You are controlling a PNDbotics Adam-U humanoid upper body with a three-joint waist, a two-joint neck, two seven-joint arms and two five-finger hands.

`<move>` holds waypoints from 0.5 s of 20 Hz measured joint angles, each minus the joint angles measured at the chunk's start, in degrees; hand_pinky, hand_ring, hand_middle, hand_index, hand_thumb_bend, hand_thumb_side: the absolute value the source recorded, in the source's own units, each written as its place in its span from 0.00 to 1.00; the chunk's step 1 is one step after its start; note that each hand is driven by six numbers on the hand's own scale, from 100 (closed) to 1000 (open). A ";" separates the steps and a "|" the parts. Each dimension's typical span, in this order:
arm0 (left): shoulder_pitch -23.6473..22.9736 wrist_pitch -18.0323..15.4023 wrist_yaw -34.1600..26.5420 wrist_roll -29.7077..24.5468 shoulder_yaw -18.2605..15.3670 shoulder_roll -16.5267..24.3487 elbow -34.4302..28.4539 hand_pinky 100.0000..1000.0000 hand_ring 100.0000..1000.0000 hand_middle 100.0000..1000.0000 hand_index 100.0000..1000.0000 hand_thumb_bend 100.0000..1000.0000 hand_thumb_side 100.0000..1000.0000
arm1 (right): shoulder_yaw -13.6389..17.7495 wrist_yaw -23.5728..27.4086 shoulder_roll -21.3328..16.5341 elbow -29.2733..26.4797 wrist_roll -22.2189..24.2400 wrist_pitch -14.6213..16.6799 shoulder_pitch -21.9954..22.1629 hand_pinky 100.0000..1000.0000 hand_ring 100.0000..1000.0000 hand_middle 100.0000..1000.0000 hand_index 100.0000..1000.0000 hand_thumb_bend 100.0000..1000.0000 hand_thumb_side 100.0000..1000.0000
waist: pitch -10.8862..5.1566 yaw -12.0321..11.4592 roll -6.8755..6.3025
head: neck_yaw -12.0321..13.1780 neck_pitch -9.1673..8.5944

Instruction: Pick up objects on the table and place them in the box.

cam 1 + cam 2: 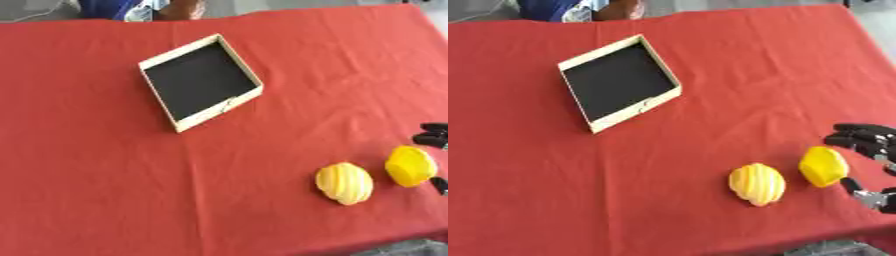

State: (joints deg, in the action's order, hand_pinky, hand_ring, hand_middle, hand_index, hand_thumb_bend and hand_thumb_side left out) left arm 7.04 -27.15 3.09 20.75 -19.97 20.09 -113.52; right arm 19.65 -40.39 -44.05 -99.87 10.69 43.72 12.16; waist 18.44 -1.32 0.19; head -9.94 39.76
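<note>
A shallow cream-walled box (220, 112) with a black floor lies askew on the red cloth at the upper middle, with nothing in it. Near the front right lie two yellow things: a ribbed yellow-orange fruit shape (757, 183) and, to its right, a smooth bright yellow cup shape (824, 166). My right hand (862, 136) comes in from the right edge, open. Its fingers reach just above and right of the cup shape, and its thumb (853, 186) is just below and right of it. I cannot tell if it touches. The left hand is out of view.
The red cloth (96, 165) covers the whole table. Its front edge shows at the lower right, with grey floor (833, 247) beyond it, close to the two yellow things. The table's right edge runs near my right hand.
</note>
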 measured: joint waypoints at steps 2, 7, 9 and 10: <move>0.00 0.00 -0.04 -0.01 0.00 -0.01 0.00 0.89 0.76 0.79 0.87 0.06 0.72 | -0.11 -0.71 0.00 0.50 0.00 0.00 -0.11 0.95 1.00 0.87 0.99 0.00 0.25 | 0.15 -0.17 -0.06 | -0.09 0.00; 0.07 0.06 -0.12 -0.13 0.03 -0.32 0.00 0.89 0.76 0.79 0.87 0.06 0.72 | -0.81 -3.15 -0.02 2.11 -0.38 -0.36 -1.11 0.94 1.00 0.88 0.99 0.00 0.25 | 0.24 -0.50 -0.09 | -0.34 0.00; 0.09 0.09 -0.14 -0.19 0.03 -0.50 0.00 0.89 0.76 0.79 0.87 0.06 0.72 | -1.23 -3.88 -0.02 2.54 -0.66 -0.37 -1.45 0.94 1.00 0.88 0.98 0.00 0.26 | 0.32 -0.69 -0.10 | -0.49 0.00; 0.10 0.12 -0.15 -0.23 0.04 -0.50 0.00 0.89 0.76 0.79 0.87 0.06 0.72 | -1.43 -4.18 -0.02 2.69 -0.73 -0.35 -1.61 0.94 1.00 0.88 0.98 0.00 0.26 | 0.40 -0.78 -0.10 | -0.54 0.00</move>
State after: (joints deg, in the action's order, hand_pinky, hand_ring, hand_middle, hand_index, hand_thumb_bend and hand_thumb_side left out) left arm 7.14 -27.04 2.93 20.52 -19.93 19.58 -113.52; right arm 18.22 -44.57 -44.07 -97.19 9.95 43.37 10.56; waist 18.84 -2.10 0.08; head -10.49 39.76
